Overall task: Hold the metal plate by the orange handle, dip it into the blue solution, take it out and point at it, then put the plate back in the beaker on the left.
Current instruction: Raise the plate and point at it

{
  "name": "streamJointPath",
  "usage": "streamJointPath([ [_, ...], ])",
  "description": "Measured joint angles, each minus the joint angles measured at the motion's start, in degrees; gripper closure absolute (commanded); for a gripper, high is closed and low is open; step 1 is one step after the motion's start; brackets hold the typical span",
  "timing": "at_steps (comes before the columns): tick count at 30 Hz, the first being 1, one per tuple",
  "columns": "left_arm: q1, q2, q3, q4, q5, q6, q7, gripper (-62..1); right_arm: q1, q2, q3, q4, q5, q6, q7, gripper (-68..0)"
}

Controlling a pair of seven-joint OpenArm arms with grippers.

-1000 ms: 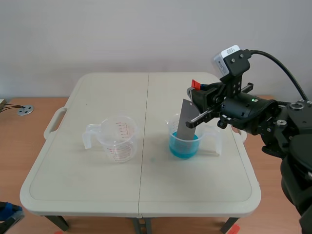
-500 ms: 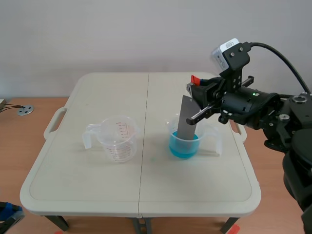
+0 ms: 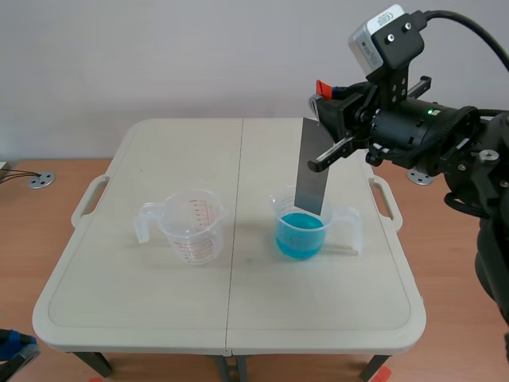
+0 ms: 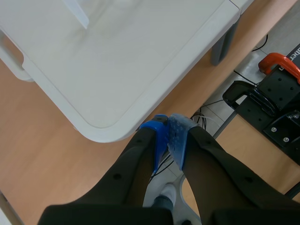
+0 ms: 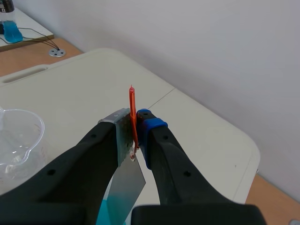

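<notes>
- Jaws: pinched on the orange handle at the right gripper; pressed together, empty, at the left gripper.
- Metal plate: hanging right of centre, lower edge at the mouth of the beaker of blue solution.
- Likely thin, stiff, light, wet-slick; best held by the handle alone.
- Unclear whether quite free of the liquid.

I get bright, soft, even light across the table, probably from overhead. Only faint shadows hug the empty beaker and the blue beaker. The wall at twelve o'clock is evenly lit.
</notes>
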Motion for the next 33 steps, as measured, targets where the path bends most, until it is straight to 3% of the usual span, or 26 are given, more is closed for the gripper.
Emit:
streamJointPath([
  [9,-0.17,-0.39,0.00,0.00,0.24,-0.04,-1.73,-1.7,-0.02,0.00,0.00,4.00,0.00,0.22,-1.64,-1.3],
  [21,-7.58,-5.16,0.04,0.00,0.20,-0.02,-1.53,-1.7,-1.03,0.00,-0.02,10.58,2.21,0.24,-4.17,-1.3],
  [33,-19.10,-5.60,0.63,0.00,-5.75,-1.49,-1.36,-1.6,-1.40,-0.02,-0.87,17.14,11.65,0.35,-10.73,-1.3],
])
